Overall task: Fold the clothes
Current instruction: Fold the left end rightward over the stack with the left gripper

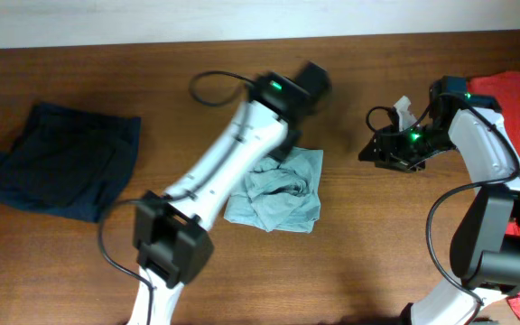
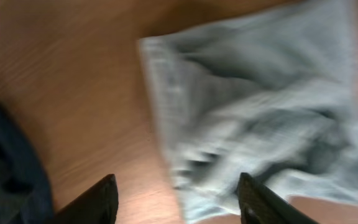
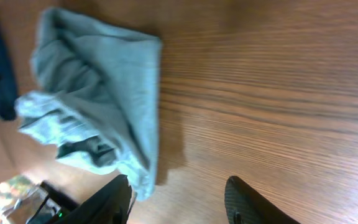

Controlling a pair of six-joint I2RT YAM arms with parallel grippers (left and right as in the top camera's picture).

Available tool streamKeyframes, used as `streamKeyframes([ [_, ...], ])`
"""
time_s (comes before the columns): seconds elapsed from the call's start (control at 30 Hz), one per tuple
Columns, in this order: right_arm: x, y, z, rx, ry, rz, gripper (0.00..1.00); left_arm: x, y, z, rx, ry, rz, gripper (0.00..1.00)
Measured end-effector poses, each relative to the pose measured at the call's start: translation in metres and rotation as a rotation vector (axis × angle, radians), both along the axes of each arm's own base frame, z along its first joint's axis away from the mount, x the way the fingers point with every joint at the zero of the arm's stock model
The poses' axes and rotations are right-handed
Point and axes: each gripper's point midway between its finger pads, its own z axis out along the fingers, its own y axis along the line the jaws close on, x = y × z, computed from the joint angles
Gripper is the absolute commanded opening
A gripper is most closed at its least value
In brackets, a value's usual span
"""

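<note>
The crumpled pale grey-blue cotton T-shirt [image 1: 283,206] is partly covered by the white left arm [image 1: 233,158]; the left gripper [image 2: 176,190] and right gripper [image 3: 182,193] are held apart, empty.

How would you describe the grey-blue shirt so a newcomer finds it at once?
On the brown wooden table, look at the middle, just beside the white left arm. The crumpled garment lying there is the grey-blue T-shirt. It is the only pale one: the navy garment lies far left, the red shirt at the far right edge.
</note>
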Motion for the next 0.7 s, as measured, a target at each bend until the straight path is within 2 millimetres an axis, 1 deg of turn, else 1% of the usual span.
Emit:
streamKeyframes([
  [0.03, 0.0, 0.004, 0.003, 0.011, -0.013, 0.014, 0.55, 0.005, 0.011, -0.001, -0.019, 0.023, 0.032, 0.3],
  [0.07, 0.0, 0.008, 0.006, 0.021, -0.025, 0.027, 0.55, 0.005, 0.02, -0.004, -0.061, 0.07, 0.054, 0.22],
  [0.13, 0.0, 0.019, 0.012, 0.036, -0.051, 0.063, 0.55, 0.006, 0.029, -0.008, -0.143, 0.144, 0.065, 0.13],
  [0.23, -0.001, 0.027, 0.016, 0.042, -0.064, 0.088, 0.55, 0.003, 0.032, -0.019, -0.201, 0.212, 0.058, 0.05],
  [0.3, -0.001, 0.028, 0.015, 0.036, -0.066, 0.09, 0.55, -0.004, 0.025, -0.037, -0.224, 0.254, 0.03, 0.0],
  [0.4, -0.001, 0.024, 0.012, 0.012, -0.059, 0.088, 0.55, -0.013, 0.013, -0.066, -0.242, 0.294, -0.007, 0.0],
  [0.43, -0.001, 0.023, 0.011, 0.003, -0.058, 0.087, 0.55, -0.02, 0.009, -0.078, -0.246, 0.323, -0.019, 0.0],
  [0.47, -0.001, 0.022, 0.011, -0.004, -0.057, 0.087, 0.55, -0.027, 0.004, -0.087, -0.256, 0.35, -0.028, 0.01],
  [0.5, -0.001, 0.022, 0.01, -0.007, -0.057, 0.087, 0.55, -0.037, -0.005, -0.092, -0.283, 0.38, -0.044, 0.01],
  [0.57, -0.001, 0.021, 0.01, -0.014, -0.056, 0.087, 0.55, -0.047, -0.028, -0.091, -0.343, 0.405, -0.084, 0.01],
  [0.6, -0.001, 0.021, 0.01, -0.015, -0.056, 0.088, 0.55, -0.054, -0.045, -0.089, -0.382, 0.412, -0.118, 0.0],
  [0.63, -0.001, 0.021, 0.01, -0.014, -0.056, 0.087, 0.55, -0.059, -0.055, -0.088, -0.401, 0.416, -0.142, 0.01],
  [0.67, -0.001, 0.021, 0.01, -0.015, -0.056, 0.087, 0.55, -0.07, -0.077, -0.085, -0.437, 0.424, -0.203, 0.01],
  [0.7, -0.001, 0.021, 0.01, -0.015, -0.056, 0.088, 0.55, -0.082, -0.094, -0.082, -0.456, 0.434, -0.256, 0.01],
])
